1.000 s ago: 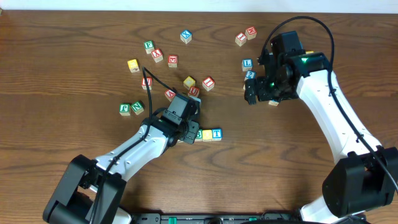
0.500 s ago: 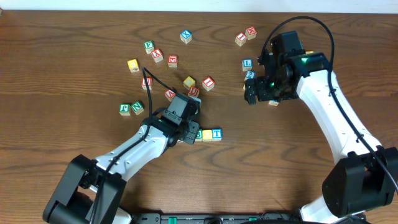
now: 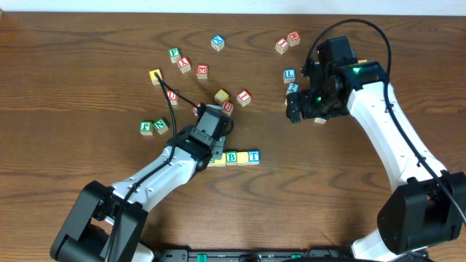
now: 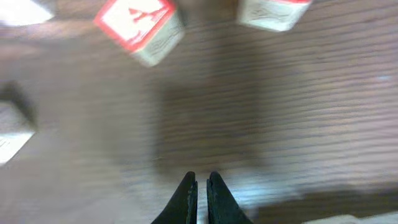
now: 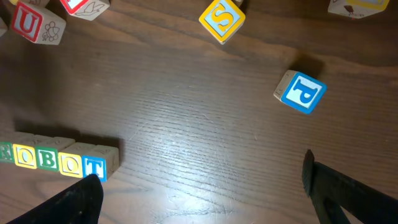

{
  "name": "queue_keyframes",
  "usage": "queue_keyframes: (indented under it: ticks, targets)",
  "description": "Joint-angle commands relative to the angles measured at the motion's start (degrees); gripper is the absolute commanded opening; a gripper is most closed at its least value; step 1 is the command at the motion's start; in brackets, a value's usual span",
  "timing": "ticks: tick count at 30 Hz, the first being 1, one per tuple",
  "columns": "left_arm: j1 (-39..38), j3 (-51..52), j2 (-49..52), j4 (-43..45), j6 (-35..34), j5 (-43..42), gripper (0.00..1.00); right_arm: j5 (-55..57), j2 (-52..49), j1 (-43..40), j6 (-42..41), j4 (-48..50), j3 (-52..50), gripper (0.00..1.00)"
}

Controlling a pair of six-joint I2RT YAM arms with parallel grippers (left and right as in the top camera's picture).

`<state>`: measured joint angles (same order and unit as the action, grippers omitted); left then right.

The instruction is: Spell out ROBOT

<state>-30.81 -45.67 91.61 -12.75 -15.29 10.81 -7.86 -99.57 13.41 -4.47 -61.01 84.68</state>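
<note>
The left gripper (image 4: 199, 185) is closed on nothing, its two dark fingertips nearly touching above bare wood. Ahead of it in the left wrist view lies a red A block (image 4: 140, 26), tilted, with a pale block near it at the top edge (that view is blurred, so its letter cannot be read). From overhead, the left arm's wrist covers the left end of the row of blocks (image 3: 237, 156).

The right gripper (image 5: 199, 174) has its fingers spread wide, one at each lower corner of its wrist view, with nothing between them. It hangs over the table (image 3: 87, 73), well apart from the row. In that view the row lies at the lower left, blocks touching side by side. It reads O, B, O, T, with a green-lettered block cut off by the frame edge before them. A blue P block (image 5: 301, 92) lies near the right finger. A yellow S block (image 5: 222, 18) and a red U block (image 5: 34, 25) lie farther off.
</note>
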Motion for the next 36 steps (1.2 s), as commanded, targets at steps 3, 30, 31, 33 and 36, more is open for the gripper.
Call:
queue_keyframes:
  ticks: [3,30,31,33,36]
  targets:
    - [0.3,-0.9,-0.8,-8.0,-13.1,9.4,0.07,0.4,1.4,0.1,0.9,-0.5,0.8,0.99]
    - [0.3,-1.0,-0.9,-12.7,-7.4,-4.9,0.07,0.4,1.4,0.2,1.4,-0.3,0.8,0.99]
    - [0.3,-1.0,-0.9,-12.7,-7.4,-4.9,0.08,0.4,1.4,0.2,1.4,-0.3,0.8,0.99]
    - [0.3,-1.0,-0.9,-12.6,-7.4,-4.9,0.08,0.4,1.4,0.2,1.4,-0.3,0.8,0.99]
    - [0.3,-1.0,-0.9,-12.5,-7.4,-4.8,0.08,0.4,1.4,0.2,1.4,-0.2,0.8,0.99]
